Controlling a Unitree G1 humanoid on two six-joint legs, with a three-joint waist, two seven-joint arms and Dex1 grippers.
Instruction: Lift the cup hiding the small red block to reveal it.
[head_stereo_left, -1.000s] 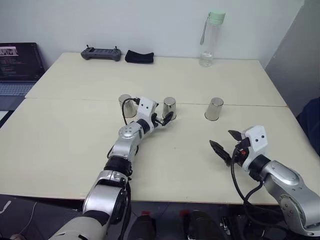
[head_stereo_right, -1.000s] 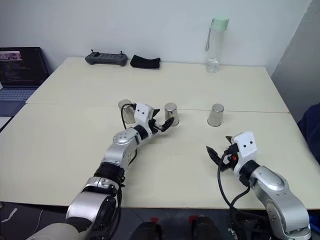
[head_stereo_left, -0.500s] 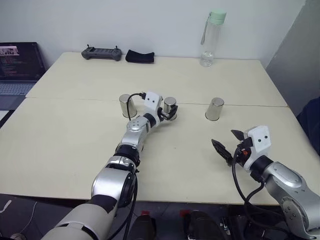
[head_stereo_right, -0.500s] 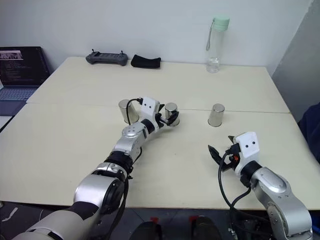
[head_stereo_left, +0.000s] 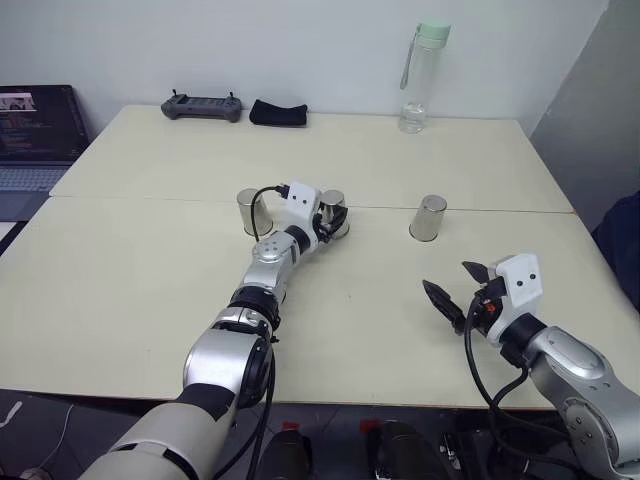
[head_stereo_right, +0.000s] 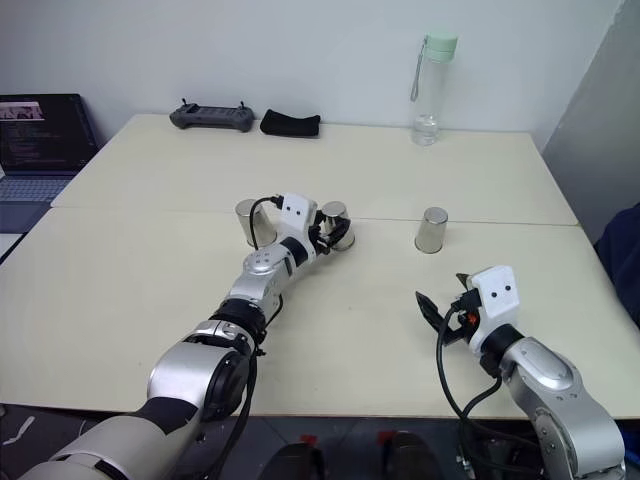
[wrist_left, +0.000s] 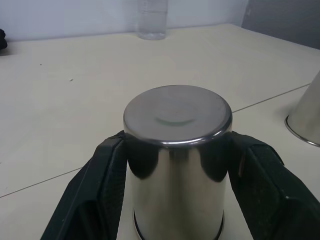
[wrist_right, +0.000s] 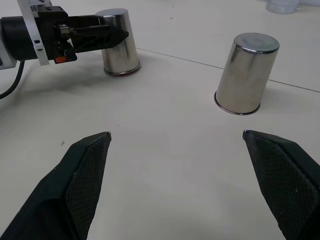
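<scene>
Three shiny silver cups stand upside down in a row on the table: a left cup (head_stereo_left: 249, 211), a middle cup (head_stereo_left: 333, 205) and a right cup (head_stereo_left: 429, 218). My left gripper (head_stereo_left: 332, 222) is shut on the middle cup; in the left wrist view its black fingers (wrist_left: 102, 185) press both sides of that cup (wrist_left: 177, 150), which rests on the table. My right gripper (head_stereo_left: 451, 281) hovers open above the table's near right part, short of the right cup (wrist_right: 247, 72). The small red block is hidden.
A tall clear bottle (head_stereo_left: 419, 80) with a green cap stands at the back right. A grey controller (head_stereo_left: 203, 107) and a black cloth (head_stereo_left: 278, 113) lie at the back left. A laptop (head_stereo_left: 35, 130) sits left of the table.
My left gripper went from open beside the middle cup to shut on it, reaching slightly farther. The right arm has stayed put.
</scene>
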